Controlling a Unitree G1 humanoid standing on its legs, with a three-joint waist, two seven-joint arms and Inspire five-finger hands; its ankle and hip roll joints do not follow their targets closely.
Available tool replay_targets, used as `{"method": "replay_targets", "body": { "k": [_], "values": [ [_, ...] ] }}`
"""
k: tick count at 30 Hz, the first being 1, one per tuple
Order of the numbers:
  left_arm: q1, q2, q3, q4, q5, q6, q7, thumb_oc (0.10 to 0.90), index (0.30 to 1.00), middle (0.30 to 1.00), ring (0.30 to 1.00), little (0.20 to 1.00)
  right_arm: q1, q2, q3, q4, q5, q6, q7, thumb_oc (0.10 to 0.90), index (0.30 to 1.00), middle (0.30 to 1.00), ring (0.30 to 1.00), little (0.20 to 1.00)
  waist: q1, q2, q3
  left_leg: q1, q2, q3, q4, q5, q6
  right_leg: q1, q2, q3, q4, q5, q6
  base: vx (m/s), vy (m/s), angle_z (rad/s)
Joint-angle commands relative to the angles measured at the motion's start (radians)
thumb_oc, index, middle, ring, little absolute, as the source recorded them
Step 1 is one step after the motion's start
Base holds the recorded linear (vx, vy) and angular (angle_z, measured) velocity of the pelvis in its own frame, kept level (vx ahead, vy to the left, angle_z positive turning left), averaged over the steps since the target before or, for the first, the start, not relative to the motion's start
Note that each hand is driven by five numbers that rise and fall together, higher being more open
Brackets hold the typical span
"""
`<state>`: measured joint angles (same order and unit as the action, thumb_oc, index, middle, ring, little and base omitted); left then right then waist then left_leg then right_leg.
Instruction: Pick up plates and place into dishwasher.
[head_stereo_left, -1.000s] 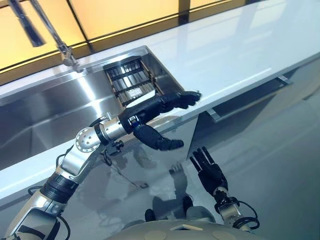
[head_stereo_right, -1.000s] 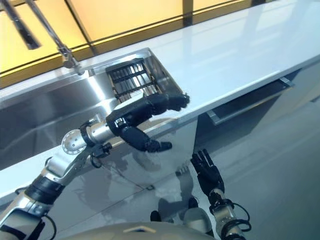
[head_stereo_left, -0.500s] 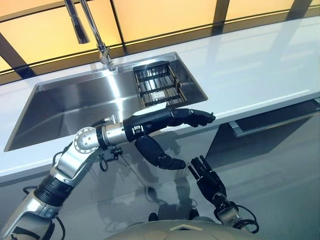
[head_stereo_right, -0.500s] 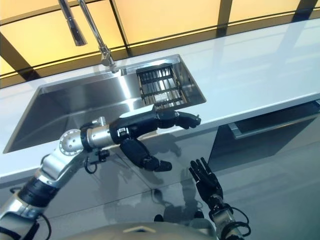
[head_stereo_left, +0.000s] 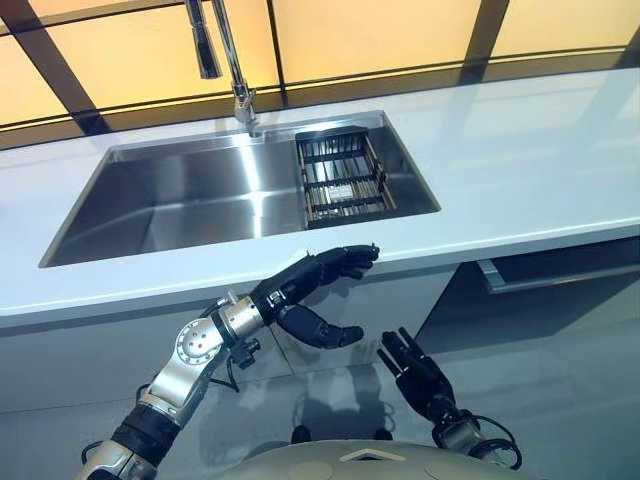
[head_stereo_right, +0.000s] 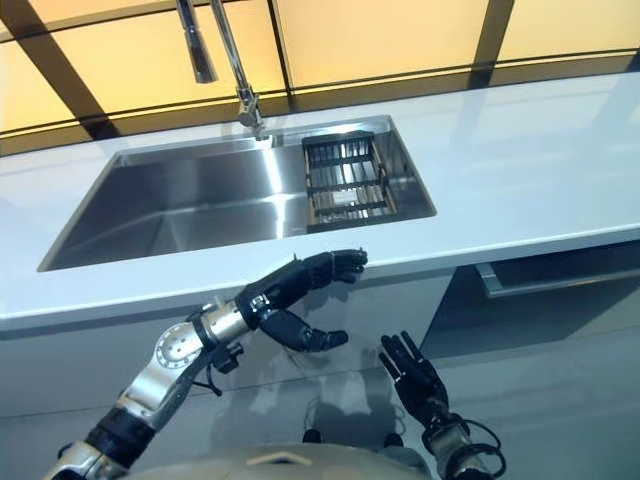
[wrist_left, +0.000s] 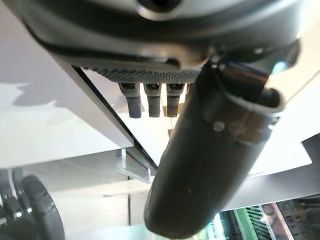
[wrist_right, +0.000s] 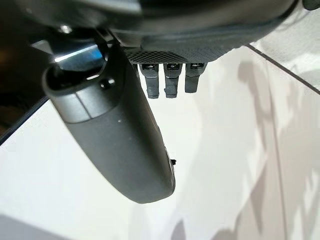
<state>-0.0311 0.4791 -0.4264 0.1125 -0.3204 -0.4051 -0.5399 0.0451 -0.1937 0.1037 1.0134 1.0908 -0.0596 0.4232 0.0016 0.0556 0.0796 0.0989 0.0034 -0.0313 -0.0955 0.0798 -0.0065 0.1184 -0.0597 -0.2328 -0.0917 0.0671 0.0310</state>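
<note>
The left robot hand (head_stereo_left: 318, 283) points forward just below the front edge of the table (head_stereo_left: 520, 170), its fingers straight and relaxed with the thumb spread beneath them; it grasps nothing. Its tips lie near the table's lip, as the hand lowers away from the sink without any grip. The right robot hand (head_stereo_left: 415, 368) hangs low in front of the cabinets, fingers also loose and empty.

Past the left robot hand, the steel sink (head_stereo_left: 190, 200) is set into the table, with a tall faucet (head_stereo_left: 225, 50) at its back rim. A dark rack (head_stereo_left: 343, 178) sits in the sink's right end. I judge that any plates would stand there, but I cannot tell whether it holds any. Under the table to the right, a dark opening (head_stereo_left: 560, 275) with a protruding edge may be the dishwasher, well apart from both hands.
</note>
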Motion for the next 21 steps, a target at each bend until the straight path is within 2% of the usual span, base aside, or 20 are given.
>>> {"method": "replay_targets", "body": {
  "k": [1,4,6,7,8,9,12,13,14,15,17,21],
  "values": [
    [-0.022,-0.008,-0.041,0.268,0.171,-0.021,0.139,0.800,0.900,0.900,0.900,0.900,-0.119,0.006,-0.019,-0.017,-0.024,-0.021,0.082,0.800,0.900,0.900,0.900,0.900,-0.009,-0.011,0.053,0.050,-0.058,0.086,0.009,-0.102,0.053,-0.003,0.048,0.024,0.086,-0.094,0.029,0.02,-0.002,0.09],
    [-0.034,-0.014,-0.058,0.323,0.254,-0.087,0.212,0.800,0.900,0.900,0.900,0.900,-0.121,0.004,-0.021,0.008,-0.033,-0.017,0.092,0.800,0.900,0.900,0.900,0.900,-0.012,-0.015,0.052,0.048,-0.057,0.091,0.009,-0.102,0.051,-0.006,0.048,0.025,0.086,-0.093,0.032,0.02,-0.002,0.11],
    [-0.044,-0.022,-0.068,0.371,0.360,-0.138,0.298,0.800,0.900,0.900,0.900,0.900,-0.121,0.005,-0.023,0.022,-0.042,-0.014,0.096,0.800,0.900,0.900,0.900,0.900,-0.015,-0.018,0.052,0.046,-0.056,0.098,0.009,-0.102,0.049,-0.009,0.048,0.025,0.084,-0.091,0.034,0.02,-0.001,0.06],
    [-0.049,-0.022,-0.071,0.408,0.430,-0.184,0.376,0.800,0.900,0.900,0.900,0.900,-0.121,0.003,-0.022,0.034,-0.045,-0.013,0.101,0.800,0.900,0.900,0.900,0.900,-0.018,-0.019,0.052,0.046,-0.056,0.100,0.008,-0.102,0.048,-0.010,0.049,0.025,0.083,-0.090,0.036,0.01,0.000,0.06],
    [-0.052,-0.026,-0.074,0.424,0.467,-0.197,0.413,0.800,0.900,0.900,0.900,0.900,-0.121,0.003,-0.023,0.039,-0.047,-0.012,0.102,0.800,0.900,0.900,0.900,0.900,-0.020,-0.019,0.052,0.046,-0.056,0.102,0.008,-0.103,0.048,-0.010,0.049,0.026,0.082,-0.090,0.036,0.02,0.004,0.06],
    [-0.059,-0.026,-0.075,0.468,0.560,-0.252,0.503,0.800,0.900,0.900,0.900,0.900,-0.119,0.002,-0.026,0.048,-0.057,-0.010,0.106,0.800,0.900,0.900,0.900,0.900,-0.025,-0.021,0.053,0.046,-0.057,0.106,0.008,-0.104,0.047,-0.011,0.049,0.029,0.081,-0.090,0.037,0.01,0.006,0.03],
    [-0.070,-0.031,-0.082,0.522,0.676,-0.296,0.616,0.800,0.900,0.900,0.900,0.900,-0.117,-0.001,-0.028,0.058,-0.064,-0.008,0.110,0.800,0.900,0.900,0.900,0.900,-0.032,-0.022,0.054,0.046,-0.057,0.111,0.008,-0.105,0.047,-0.012,0.050,0.033,0.080,-0.090,0.037,0.00,0.008,-0.03],
    [-0.076,-0.032,-0.086,0.589,0.778,-0.338,0.738,0.800,0.900,0.900,0.900,0.900,-0.116,-0.003,-0.032,0.068,-0.077,-0.007,0.116,0.800,0.900,0.900,0.900,0.900,-0.038,-0.023,0.054,0.047,-0.058,0.115,0.008,-0.105,0.046,-0.013,0.050,0.038,0.081,-0.090,0.038,0.01,0.017,-0.10],
    [-0.078,-0.033,-0.086,0.612,0.809,-0.344,0.768,0.800,0.900,0.900,0.900,0.900,-0.115,-0.004,-0.033,0.071,-0.081,-0.006,0.119,0.800,0.900,0.900,0.900,0.900,-0.041,-0.023,0.054,0.047,-0.059,0.117,0.008,-0.106,0.046,-0.014,0.051,0.039,0.081,-0.090,0.039,0.02,0.031,-0.15],
    [-0.084,-0.033,-0.093,0.677,0.913,-0.381,0.851,0.800,0.900,0.900,0.900,0.900,-0.110,-0.005,-0.036,0.079,-0.093,-0.009,0.122,0.800,0.900,0.900,0.900,0.900,-0.049,-0.022,0.053,0.048,-0.059,0.124,0.008,-0.107,0.045,-0.015,0.051,0.044,0.081,-0.090,0.041,0.02,0.023,-0.15],
    [-0.084,-0.032,-0.105,0.704,0.939,-0.377,0.879,0.800,0.900,0.900,0.900,0.900,-0.110,-0.007,-0.039,0.082,-0.099,-0.005,0.121,0.800,0.900,0.900,0.900,0.900,-0.054,-0.022,0.053,0.048,-0.059,0.128,0.009,-0.107,0.045,-0.017,0.051,0.048,0.082,-0.089,0.042,0.02,0.021,-0.19],
    [-0.072,-0.036,-0.111,0.743,0.990,-0.433,0.983,0.800,0.900,0.900,0.900,0.900,-0.109,-0.011,-0.045,0.098,-0.112,-0.014,0.120,0.800,0.900,0.900,0.900,0.900,-0.061,-0.022,0.055,0.049,-0.060,0.131,0.010,-0.109,0.044,-0.020,0.051,0.056,0.084,-0.090,0.043,0.02,0.017,0.00]
  ]
}}
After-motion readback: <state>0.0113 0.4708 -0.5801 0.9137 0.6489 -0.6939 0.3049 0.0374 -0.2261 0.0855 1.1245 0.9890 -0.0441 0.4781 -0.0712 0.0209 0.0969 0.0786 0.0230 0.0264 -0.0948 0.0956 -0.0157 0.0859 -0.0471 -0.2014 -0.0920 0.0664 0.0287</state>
